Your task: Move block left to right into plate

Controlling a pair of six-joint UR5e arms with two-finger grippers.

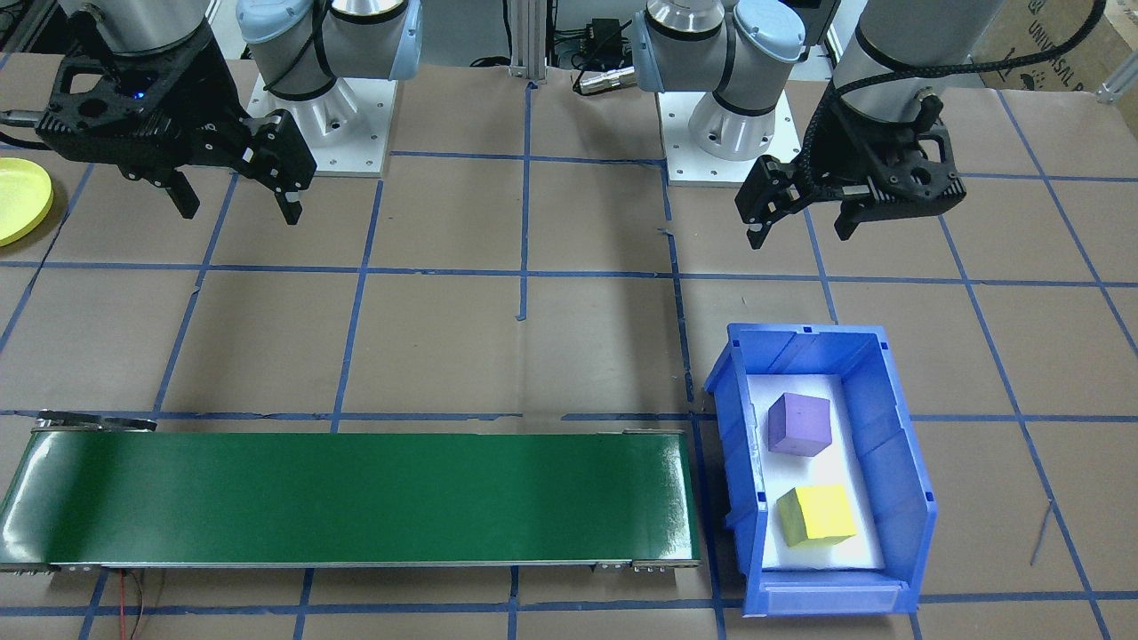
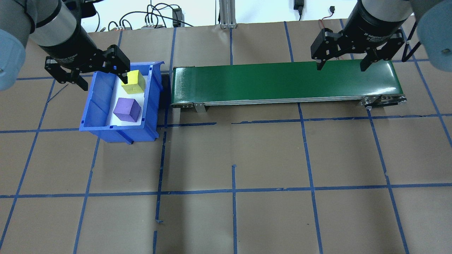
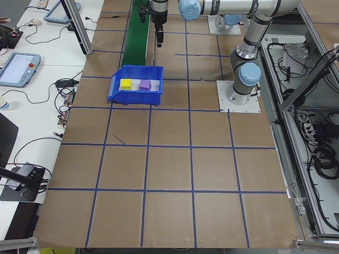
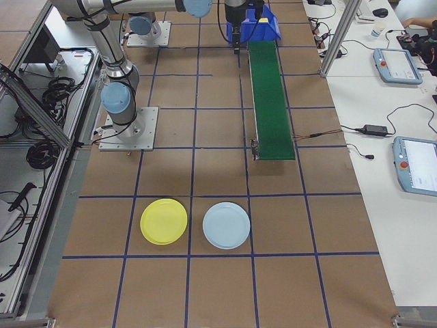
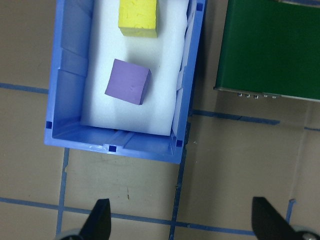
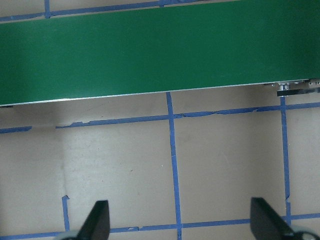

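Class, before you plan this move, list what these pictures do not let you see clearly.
- Yellow plate: front-facing view, cut off by the left edge; absent from the overhead view.
- Yellow block: overhead view, a corner covered by the left gripper.
- Yellow block, left wrist view: top cut off by the frame edge.
- Blocks in the blue bin: left side view, too small for detail.

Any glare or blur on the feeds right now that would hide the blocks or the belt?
Front-facing view: white glare streaks at both ends of the green belt; purple block and yellow block sharp. Overhead view: the left end effector overlaps the yellow block's corner. Left wrist view: both blocks clear, soft shadows only.
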